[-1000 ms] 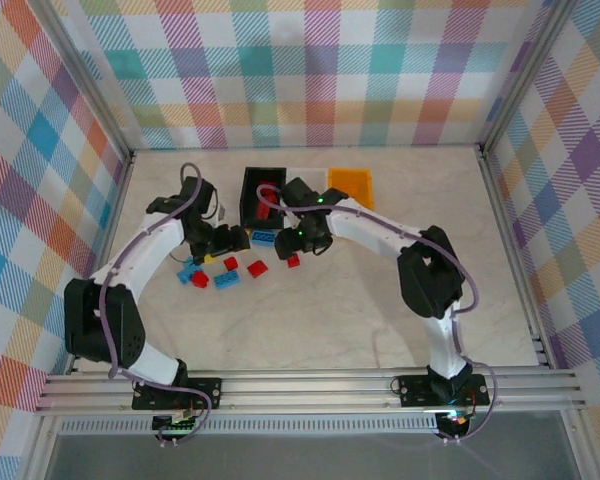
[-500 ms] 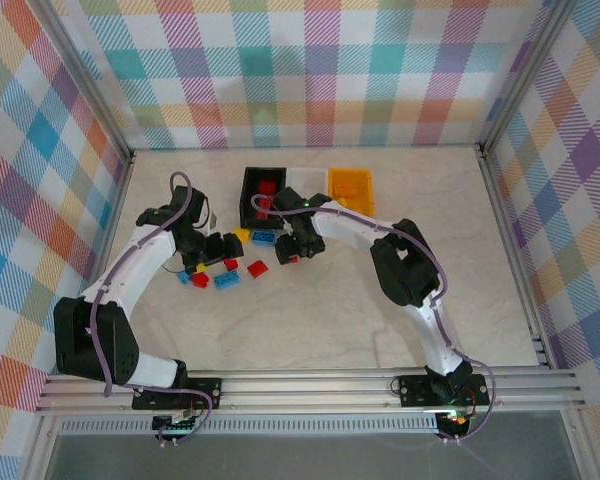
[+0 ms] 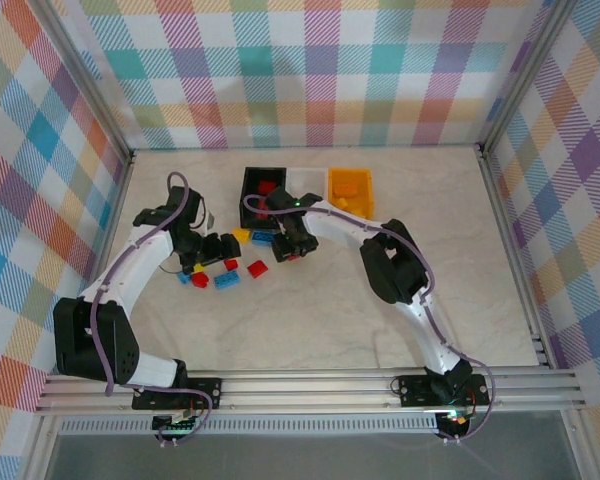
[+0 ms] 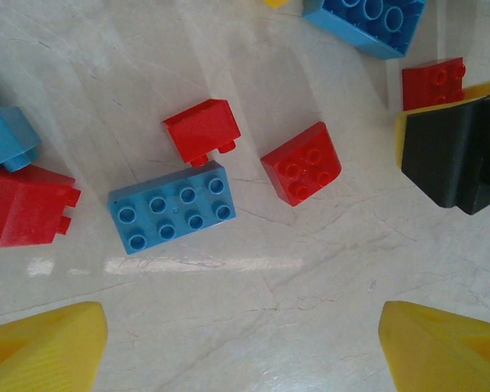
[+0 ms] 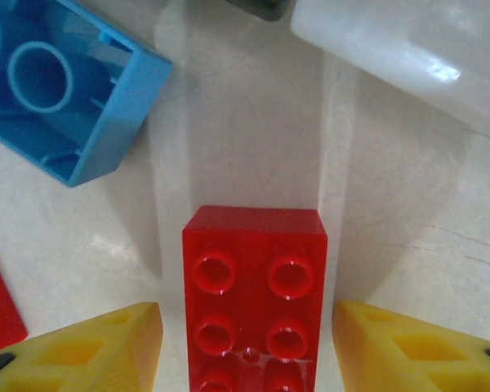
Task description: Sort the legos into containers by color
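The right end effector [image 5: 247, 353], jaws apart, straddles a red studded plastic brick [image 5: 255, 278] on the pale tabletop [image 5: 245, 122]; the left end effector [image 4: 243, 351] hangs spread wide.

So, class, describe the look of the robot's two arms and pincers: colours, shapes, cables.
The left arm and right arm have white shells, black joints and a lilac cable looping alongside. The left pincer and right pincer have yellow wedge-shaped fingers.
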